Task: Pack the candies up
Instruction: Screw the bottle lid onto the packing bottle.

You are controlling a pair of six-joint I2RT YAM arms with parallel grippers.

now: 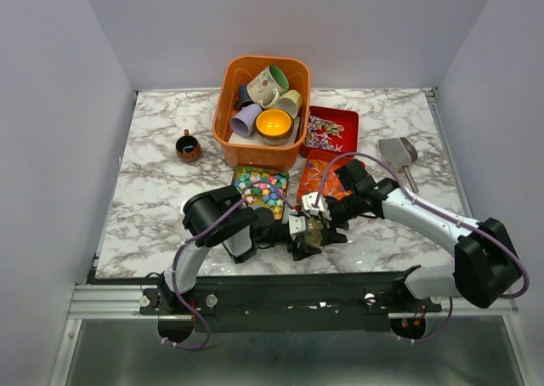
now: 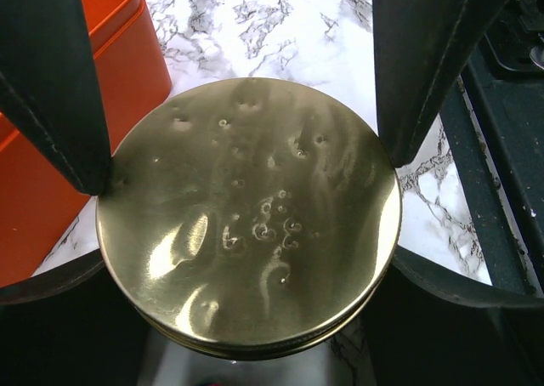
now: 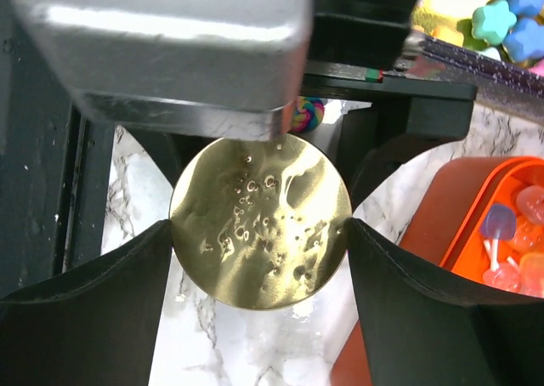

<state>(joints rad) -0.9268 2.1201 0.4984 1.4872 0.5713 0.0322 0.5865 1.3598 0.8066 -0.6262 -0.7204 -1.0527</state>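
A glass jar with a round gold lid (image 1: 314,233) stands on the marble near the front edge. My left gripper (image 1: 297,231) grips it from the left; in the left wrist view its gripper (image 2: 246,161) has both fingers (image 2: 64,105) around the jar's body, below the lid (image 2: 255,224). My right gripper (image 1: 321,219) comes from the right; its gripper (image 3: 260,224) has both fingers (image 3: 399,292) touching the lid (image 3: 260,220). Speckled multicolour candies (image 1: 262,188) fill one tray. Mostly pink lollipops (image 1: 328,173) fill another tray beside it and show in the right wrist view (image 3: 510,241).
An orange basket (image 1: 229,139) of ceramic mugs stands at the back. A red tray (image 1: 347,127) of wrapped sweets lies right of it. A small brown mug (image 1: 188,146) is at the left, a metal scoop (image 1: 399,155) at the right.
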